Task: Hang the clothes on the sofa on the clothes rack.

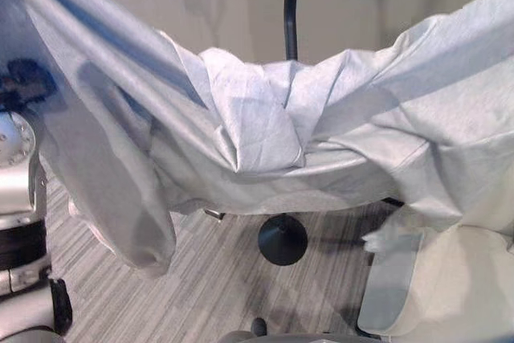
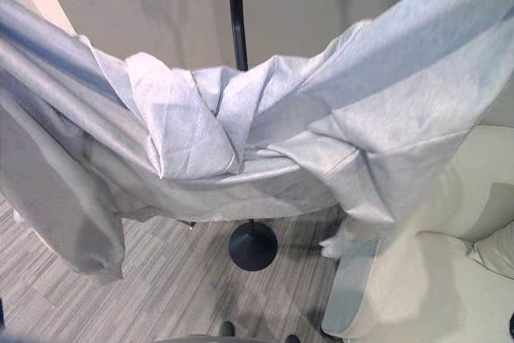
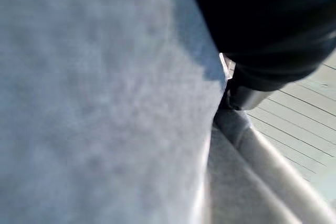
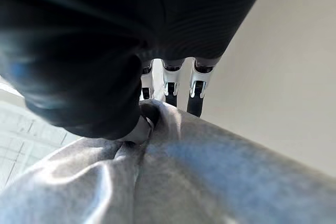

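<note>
A pale grey-blue garment (image 1: 257,134) hangs stretched across the eye views like a hammock, bunched in folds at its middle, with one sleeve (image 1: 136,222) dangling at the left. Its two ends run up and out at the upper corners. In the right wrist view my right hand (image 4: 169,80) has its fingers curled over the cloth (image 4: 210,182), thumb pressed into a fold. In the left wrist view the cloth (image 3: 105,103) fills most of the picture, and my left hand (image 3: 262,153) shows at the upper right, a fingertip at the cloth's edge. The black rack pole (image 1: 291,14) rises just behind the garment.
The rack's round black base (image 1: 282,239) stands on the grey striped floor under the garment. A cream sofa (image 2: 450,279) fills the lower right, with a white crumpled bit of cloth (image 2: 333,245) at its arm. A plain wall stands behind.
</note>
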You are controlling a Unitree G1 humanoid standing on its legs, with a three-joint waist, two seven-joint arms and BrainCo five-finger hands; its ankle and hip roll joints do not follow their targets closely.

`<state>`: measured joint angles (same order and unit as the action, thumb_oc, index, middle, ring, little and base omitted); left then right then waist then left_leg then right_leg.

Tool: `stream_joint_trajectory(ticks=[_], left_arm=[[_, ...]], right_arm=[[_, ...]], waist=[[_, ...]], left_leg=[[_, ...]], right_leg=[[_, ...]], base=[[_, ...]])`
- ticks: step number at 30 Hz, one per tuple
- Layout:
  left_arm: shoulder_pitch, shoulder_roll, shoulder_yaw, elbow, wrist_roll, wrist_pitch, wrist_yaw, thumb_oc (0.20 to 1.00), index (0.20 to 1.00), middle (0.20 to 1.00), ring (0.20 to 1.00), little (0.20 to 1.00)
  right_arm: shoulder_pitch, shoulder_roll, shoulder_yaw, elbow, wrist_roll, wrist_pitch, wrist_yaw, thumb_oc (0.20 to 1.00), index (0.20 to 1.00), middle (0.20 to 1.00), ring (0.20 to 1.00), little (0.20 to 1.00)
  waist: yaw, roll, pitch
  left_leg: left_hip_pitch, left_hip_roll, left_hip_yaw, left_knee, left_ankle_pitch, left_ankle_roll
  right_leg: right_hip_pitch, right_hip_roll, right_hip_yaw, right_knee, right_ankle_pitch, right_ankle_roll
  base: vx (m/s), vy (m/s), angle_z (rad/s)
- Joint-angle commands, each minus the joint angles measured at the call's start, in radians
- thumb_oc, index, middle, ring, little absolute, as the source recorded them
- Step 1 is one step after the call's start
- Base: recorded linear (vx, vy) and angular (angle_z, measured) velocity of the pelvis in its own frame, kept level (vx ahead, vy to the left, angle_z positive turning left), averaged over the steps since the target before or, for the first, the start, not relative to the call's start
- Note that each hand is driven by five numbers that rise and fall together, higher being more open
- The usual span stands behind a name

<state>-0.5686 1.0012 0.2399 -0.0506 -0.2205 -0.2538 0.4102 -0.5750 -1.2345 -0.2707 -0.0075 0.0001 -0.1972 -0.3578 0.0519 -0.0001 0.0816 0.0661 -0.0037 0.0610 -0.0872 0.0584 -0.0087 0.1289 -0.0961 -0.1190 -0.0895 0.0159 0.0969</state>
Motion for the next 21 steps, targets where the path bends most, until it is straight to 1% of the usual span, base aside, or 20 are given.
stream_joint_trajectory(ticks=[1, 5, 7, 10, 11, 13, 14, 18, 21], left_arm=[[-0.117, 0.107, -0.095, 0.054, -0.047, -0.011, 0.041, 0.2, 0.2, 0.2, 0.2, 0.2], [-0.312, 0.156, -0.279, 0.225, -0.076, 0.006, 0.043, 0.2, 0.2, 0.2, 0.2, 0.2], [-0.474, 0.178, -0.435, 0.357, -0.073, 0.025, 0.038, 0.2, 0.2, 0.2, 0.2, 0.2], [-0.623, 0.174, -0.589, 0.499, -0.065, 0.046, 0.033, 0.2, 0.2, 0.2, 0.2, 0.2], [-0.637, 0.173, -0.599, 0.51, -0.067, 0.043, 0.033, 0.2, 0.2, 0.2, 0.2, 0.2], [-0.705, 0.157, -0.67, 0.614, -0.063, 0.064, 0.028, 0.2, 0.2, 0.2, 0.2, 0.2], [-0.742, 0.142, -0.713, 0.694, -0.061, 0.077, 0.021, 0.2, 0.2, 0.2, 0.2, 0.2], [-0.781, 0.112, -0.765, 0.809, -0.03, 0.107, 0.013, 0.2, 0.2, 0.2, 0.2, 0.2], [-0.765, 0.103, -0.757, 0.84, -0.028, 0.11, 0.009, 0.2, 0.2, 0.2, 0.2, 0.2]], right_arm=[[-0.098, -0.096, 0.08, 0.082, -0.025, 0.043, -0.079, 0.2, 0.2, 0.2, 0.2, 0.2], [-0.276, -0.167, 0.27, 0.254, -0.028, 0.095, -0.089, 0.2, 0.2, 0.2, 0.2, 0.2], [-0.466, -0.176, 0.461, 0.384, -0.034, 0.131, -0.09, 0.2, 0.2, 0.2, 0.2, 0.2], [-0.669, -0.147, 0.675, 0.52, -0.047, 0.171, -0.086, 0.2, 0.2, 0.2, 0.2, 0.2], [-0.698, -0.145, 0.701, 0.533, -0.045, 0.17, -0.086, 0.2, 0.2, 0.2, 0.2, 0.2], [-0.82, -0.106, 0.832, 0.631, -0.049, 0.195, -0.072, 0.2, 0.2, 0.2, 0.2, 0.2], [-0.906, -0.065, 0.933, 0.724, -0.052, 0.21, -0.061, 0.2, 0.2, 0.2, 0.2, 0.2], [-0.969, -0.004, 1.026, 0.849, -0.066, 0.234, -0.036, 0.2, 0.2, 0.2, 0.2, 0.2], [-0.953, 0.021, 1.031, 0.892, -0.076, 0.244, -0.021, 0.2, 0.2, 0.2, 0.2, 0.2]], waist=[[0.019, -0.071, -0.09], [0.013, -0.073, -0.09], [0.007, -0.073, -0.087], [-0.001, -0.071, -0.082], [-0.002, -0.07, -0.08], [-0.008, -0.065, -0.074], [-0.011, -0.058, -0.067], [-0.015, -0.052, -0.047], [-0.014, -0.051, -0.035]], left_leg=[[0.017, 0.02, 0.028, 0.025, -0.101, -0.065], [0.019, 0.024, 0.031, 0.021, -0.097, -0.067], [0.018, 0.028, 0.036, 0.02, -0.094, -0.069], [0.013, 0.032, 0.039, 0.022, -0.091, -0.07], [0.012, 0.032, 0.04, 0.022, -0.091, -0.07], [0.008, 0.035, 0.044, 0.02, -0.086, -0.071], [0.002, 0.038, 0.045, 0.02, -0.083, -0.071], [-0.019, 0.043, 0.047, 0.018, -0.074, -0.072], [-0.033, 0.044, 0.046, 0.019, -0.071, -0.072]], right_leg=[[0.02, -0.111, -0.063, 0.037, -0.041, 0.126], [0.016, -0.109, -0.062, 0.038, -0.037, 0.13], [0.009, -0.106, -0.06, 0.04, -0.033, 0.132], [-0.001, -0.105, -0.056, 0.042, -0.028, 0.133], [-0.002, -0.105, -0.056, 0.042, -0.028, 0.133], [-0.01, -0.102, -0.053, 0.038, -0.022, 0.133], [-0.021, -0.1, -0.045, 0.038, -0.018, 0.132], [-0.044, -0.095, -0.034, 0.035, -0.012, 0.131], [-0.06, -0.091, -0.03, 0.033, -0.009, 0.13]], base=[[0.0, 0.0, 0.0], [0.0, 0.0, 0.0], [0.0, 0.0, 0.0], [0.01, -0.007, -0.05], [0.0, -0.004, -0.04], [0.02, -0.003, -0.05], [0.03, 0.002, -0.06], [-0.01, 0.002, -0.08], [-0.01, 0.002, -0.03]])
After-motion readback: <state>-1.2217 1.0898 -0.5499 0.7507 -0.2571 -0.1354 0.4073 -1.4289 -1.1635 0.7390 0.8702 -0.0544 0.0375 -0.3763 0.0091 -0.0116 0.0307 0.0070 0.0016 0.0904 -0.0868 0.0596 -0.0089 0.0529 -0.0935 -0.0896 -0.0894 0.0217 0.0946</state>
